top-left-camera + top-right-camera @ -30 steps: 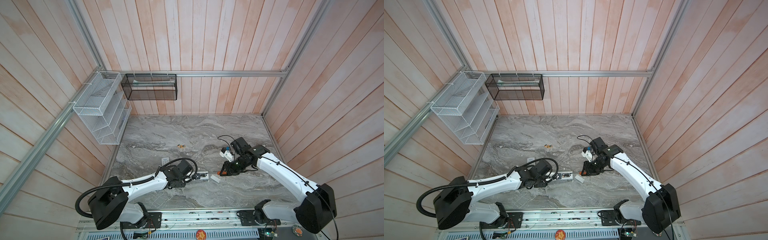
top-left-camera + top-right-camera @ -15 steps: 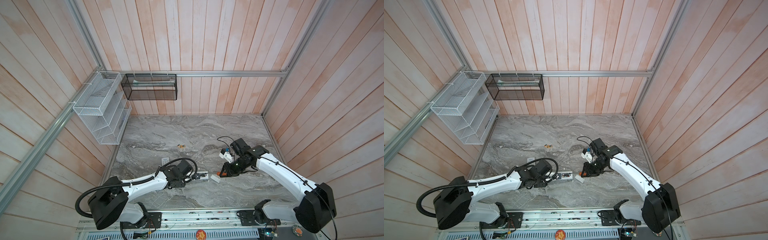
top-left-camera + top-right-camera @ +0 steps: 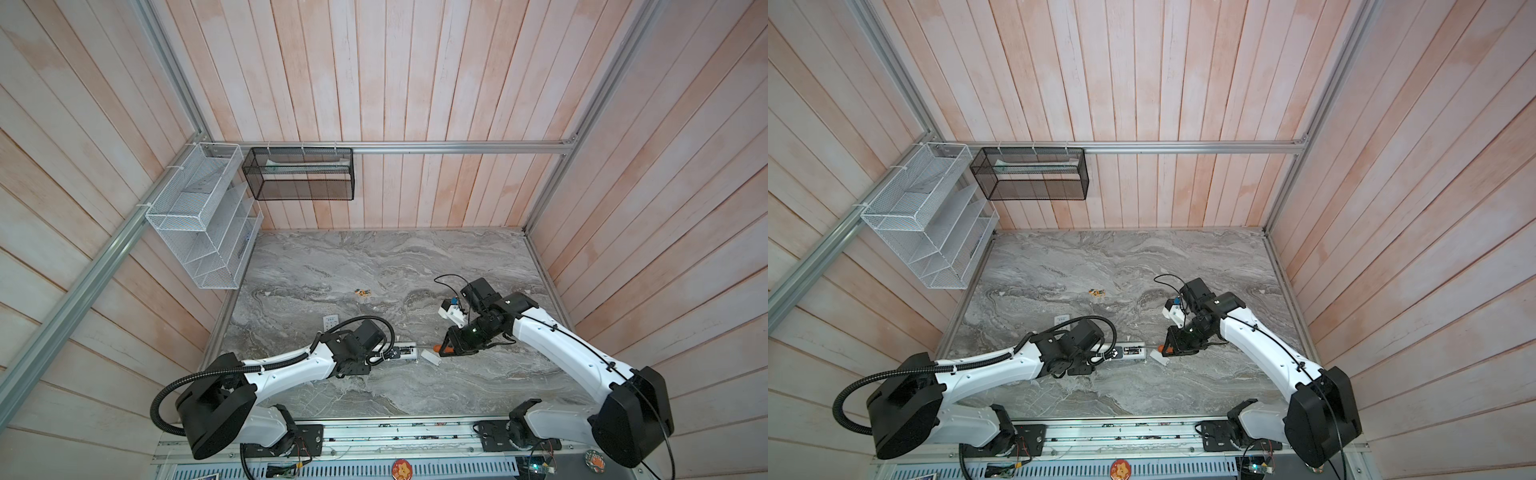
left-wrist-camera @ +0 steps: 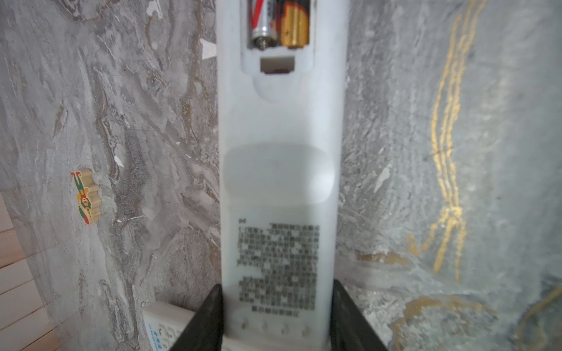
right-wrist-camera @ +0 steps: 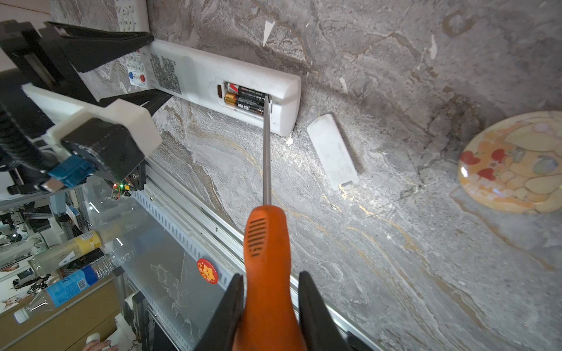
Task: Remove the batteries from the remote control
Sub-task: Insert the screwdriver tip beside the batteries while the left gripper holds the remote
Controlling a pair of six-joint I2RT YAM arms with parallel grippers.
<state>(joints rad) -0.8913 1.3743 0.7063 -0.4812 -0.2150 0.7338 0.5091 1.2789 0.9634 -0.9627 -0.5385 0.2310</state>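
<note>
Batteries (image 5: 244,98) sit side by side in the open bay of the remote (image 5: 197,79). The left hand (image 4: 276,301) clamps the remote's far end. The right hand (image 5: 270,275) grips the screwdriver (image 5: 266,243), whose tip is at the bay's end. The cover (image 5: 333,150) lies just beside the remote. Prying looks to be the step in hand. Next, the tip must lever one cell up without slipping.

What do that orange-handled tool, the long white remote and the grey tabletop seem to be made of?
The orange-handled screwdriver has a matte moulded handle, plastic or rubber by its ribbed slots; its thin shaft is shiny bare metal. The long white remote control looks like smooth matte plastic, with rounded moulded edges. The grey veined tabletop looks like marble, though possibly printed laminate.
</note>
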